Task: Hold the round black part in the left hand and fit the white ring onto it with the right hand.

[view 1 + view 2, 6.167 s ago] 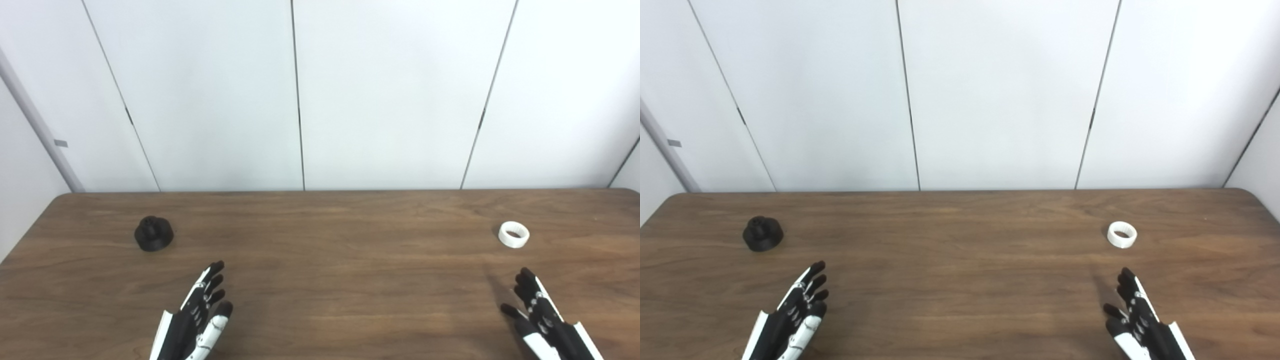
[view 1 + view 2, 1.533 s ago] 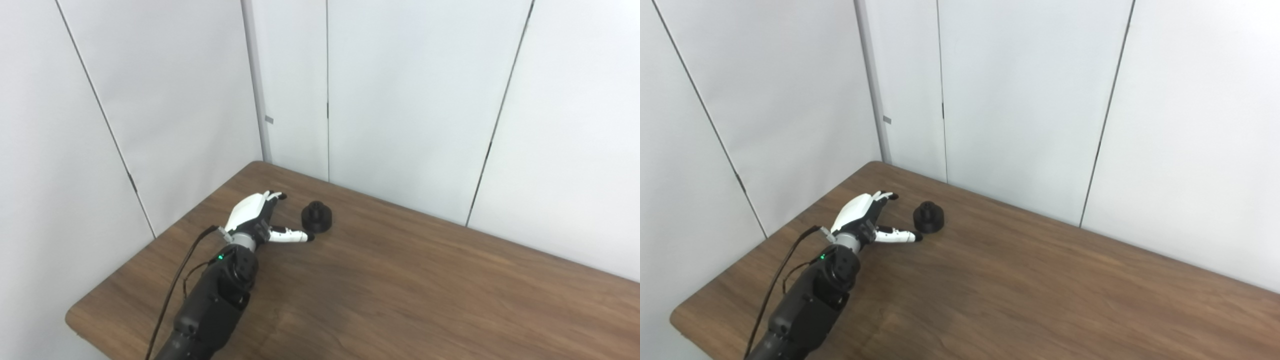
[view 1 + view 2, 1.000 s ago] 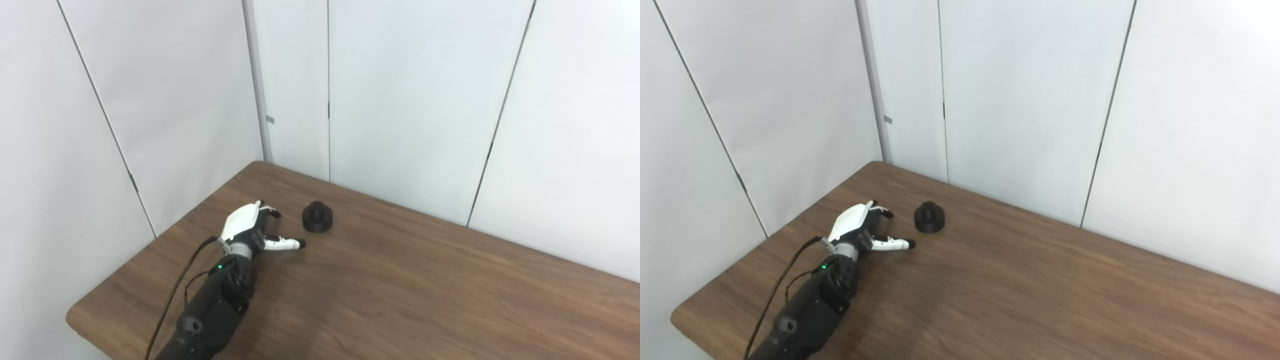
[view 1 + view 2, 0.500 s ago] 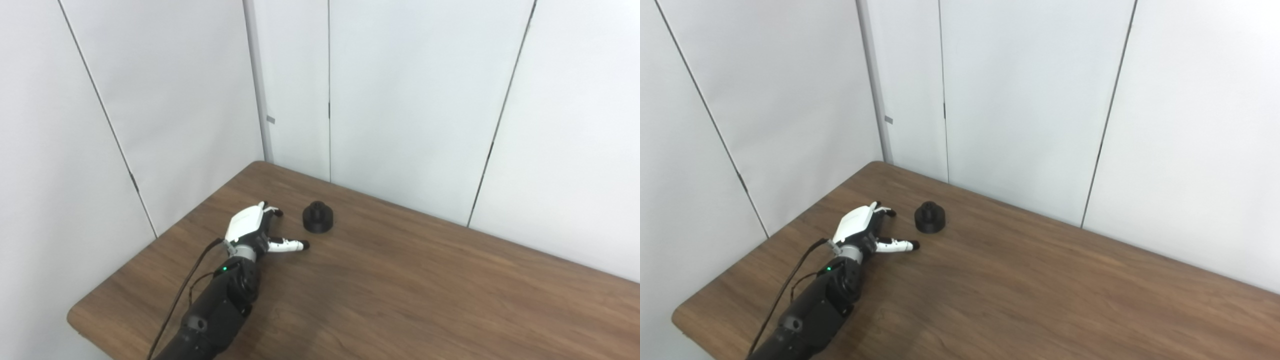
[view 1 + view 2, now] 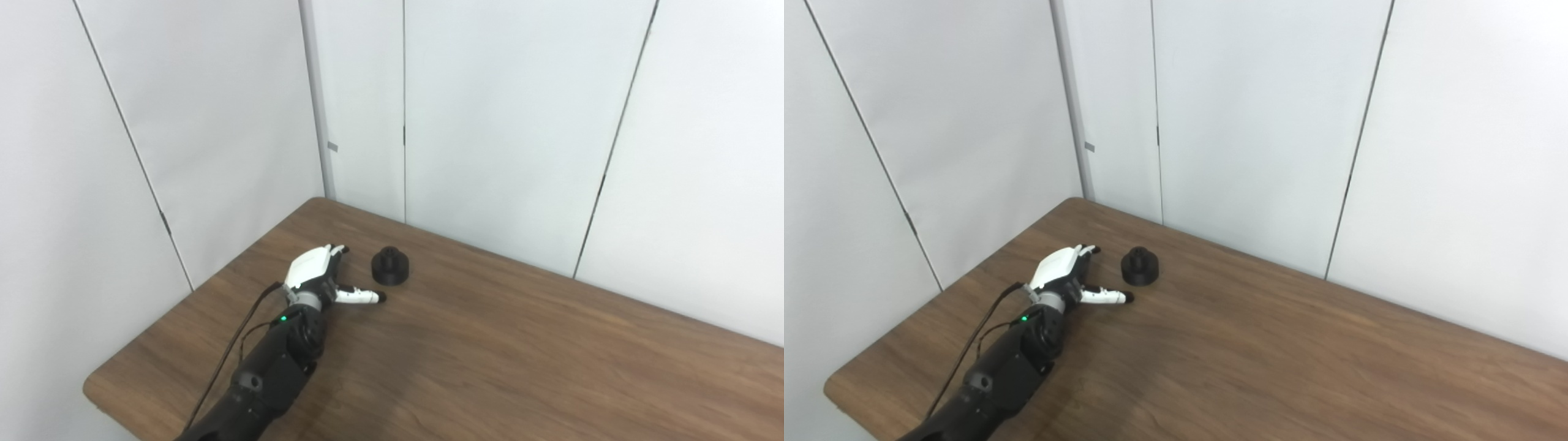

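One hand in view: the left hand [image 5: 315, 275] reaches along the tabletop [image 5: 490, 355] from the lower left; the right hand is out of both views.
Black part: the round black part [image 5: 390, 269] stands upright on the tabletop near the far left corner, wide base down and narrower hub on top, just beyond the left hand and apart from it.
Fingers: the fingers [image 5: 335, 251] are spread and empty, pointing past the far-left side of the part, while the thumb [image 5: 361, 297] sticks out sideways below the part; nothing is pinched.
Why the hand sits so: fingers on one side and thumb on the other leave an open mouth facing the part, which reads as a set-up for closing around its base.
Why the part's pose matters: with the hub facing up, a grip on the wide base would leave the hub free for the ring, as I judge it.
White ring: not visible in either view, so its place cannot be told.
Step in hand: approach to the grasp; the part is not yet held.
Next move needs: a short advance toward the part, then closing on the base.
Risk: a fingertip could nudge the light part away instead of catching it.
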Robot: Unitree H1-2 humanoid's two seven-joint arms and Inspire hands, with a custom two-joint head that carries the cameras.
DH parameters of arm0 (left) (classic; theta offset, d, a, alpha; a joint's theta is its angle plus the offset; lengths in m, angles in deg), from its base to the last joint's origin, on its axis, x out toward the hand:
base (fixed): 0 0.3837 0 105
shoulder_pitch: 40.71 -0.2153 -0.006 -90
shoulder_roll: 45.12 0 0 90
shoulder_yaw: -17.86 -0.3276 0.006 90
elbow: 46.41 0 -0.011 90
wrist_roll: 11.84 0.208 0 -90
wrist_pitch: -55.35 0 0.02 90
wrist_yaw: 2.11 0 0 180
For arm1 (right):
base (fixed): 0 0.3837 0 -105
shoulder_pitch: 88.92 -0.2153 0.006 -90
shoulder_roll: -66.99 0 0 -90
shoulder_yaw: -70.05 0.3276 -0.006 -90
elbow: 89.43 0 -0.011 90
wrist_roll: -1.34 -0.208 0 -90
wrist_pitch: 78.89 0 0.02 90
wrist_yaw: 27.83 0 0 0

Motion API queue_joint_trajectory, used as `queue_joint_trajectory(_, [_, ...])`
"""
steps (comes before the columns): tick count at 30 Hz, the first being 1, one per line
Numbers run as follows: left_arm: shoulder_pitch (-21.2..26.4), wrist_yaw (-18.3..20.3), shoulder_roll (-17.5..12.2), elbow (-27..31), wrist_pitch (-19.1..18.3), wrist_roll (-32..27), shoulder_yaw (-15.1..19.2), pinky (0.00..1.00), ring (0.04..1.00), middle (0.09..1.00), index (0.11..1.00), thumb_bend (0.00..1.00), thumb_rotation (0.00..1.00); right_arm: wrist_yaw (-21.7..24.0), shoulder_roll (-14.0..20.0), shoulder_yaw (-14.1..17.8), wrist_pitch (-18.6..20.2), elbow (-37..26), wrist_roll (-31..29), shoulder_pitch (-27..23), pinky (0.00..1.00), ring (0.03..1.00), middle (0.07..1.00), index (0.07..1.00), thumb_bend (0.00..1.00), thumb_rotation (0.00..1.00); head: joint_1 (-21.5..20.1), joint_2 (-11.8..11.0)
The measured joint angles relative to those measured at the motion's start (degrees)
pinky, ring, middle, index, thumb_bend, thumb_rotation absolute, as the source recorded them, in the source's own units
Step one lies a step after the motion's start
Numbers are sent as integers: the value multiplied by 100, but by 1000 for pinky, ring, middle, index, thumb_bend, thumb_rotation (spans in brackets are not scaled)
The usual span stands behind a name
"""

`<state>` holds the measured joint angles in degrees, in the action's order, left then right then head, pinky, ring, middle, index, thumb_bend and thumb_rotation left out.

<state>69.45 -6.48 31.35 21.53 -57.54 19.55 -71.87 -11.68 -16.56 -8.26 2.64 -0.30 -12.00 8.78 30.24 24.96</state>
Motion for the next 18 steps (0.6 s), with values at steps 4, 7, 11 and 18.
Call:
queue_joint_trajectory(4, [119, -43, 2, -198, 115, -30, -67, 1000, 1000, 1000, 929, 1000, 438, 0, -7, -8, 8, -49, -1, 42, 942, 1000, 1000, 996, 598, 713, -18, 9])
queue_joint_trajectory(7, [222, -132, 16, -371, 162, -33, -141, 1000, 1000, 1000, 915, 1000, 426, -9, -15, -6, 52, -87, -1, 63, 943, 1000, 1000, 998, 591, 711, -44, 9])
queue_joint_trajectory(11, [357, -190, 47, -554, 214, -44, -228, 1000, 1000, 1000, 896, 1000, 429, -3, -22, -7, 20, -83, -7, 66, 953, 1000, 1000, 991, 561, 718, -97, 0])
queue_joint_trajectory(18, [476, -205, 66, -644, 266, -64, -377, 1000, 1000, 1000, 829, 1000, 397, -6, -47, -12, -3, -108, -7, 103, 963, 1000, 1000, 971, 518, 708, -114, 9])
